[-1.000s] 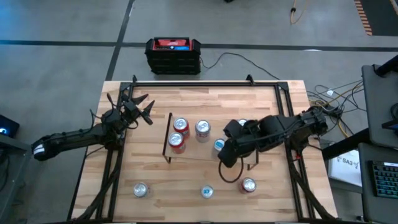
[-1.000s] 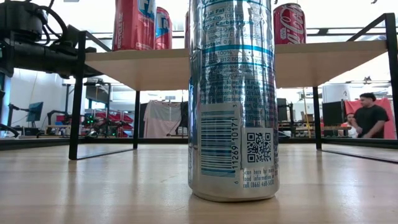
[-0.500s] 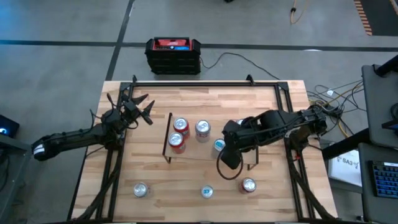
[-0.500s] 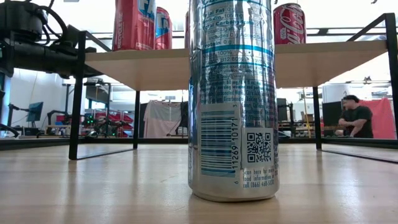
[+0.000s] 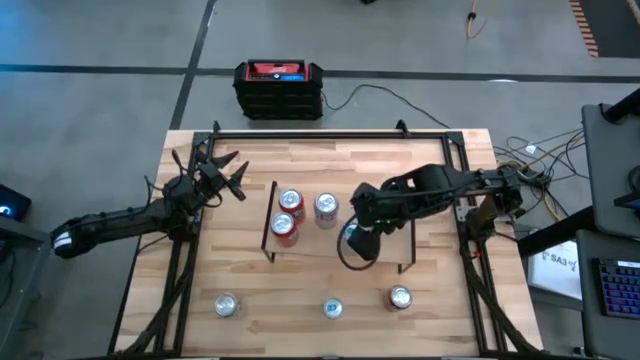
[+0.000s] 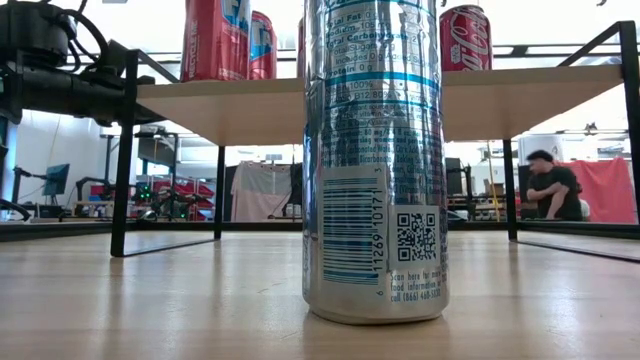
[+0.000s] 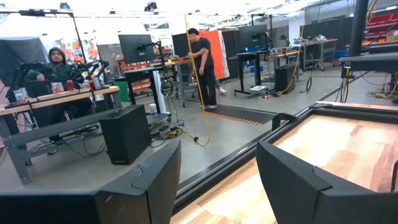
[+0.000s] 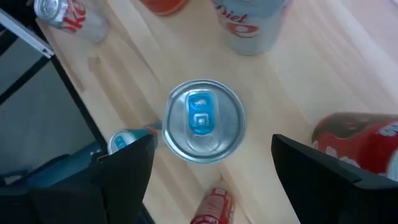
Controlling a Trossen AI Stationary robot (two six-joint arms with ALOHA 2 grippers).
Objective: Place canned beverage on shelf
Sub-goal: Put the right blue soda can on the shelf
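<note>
The shelf (image 5: 300,245) stands mid-table and carries three red cans (image 5: 291,200) (image 5: 284,227), a silver can (image 5: 326,207) and a silver can with a blue tab (image 8: 204,120), all upright on their bases. My right gripper (image 5: 356,243) hangs open above the blue-tabbed can, one finger on each side of its top (image 8: 212,142), touching nothing. In the high view the gripper hides part of that can. My left gripper (image 5: 226,176) waits open over the table's far left, with nothing between its fingers (image 7: 217,168).
Three more cans stand on the table near its front edge (image 5: 226,305) (image 5: 332,308) (image 5: 399,297); one fills the low view (image 6: 375,160). Black frame rails (image 5: 330,133) run along the table's sides. People are in the room behind (image 6: 548,185).
My right gripper has moved toward the table's left, from beside the blue-tabbed can to right over it, rolling a little as it went, its fingers still open. The cans have stayed in place.
</note>
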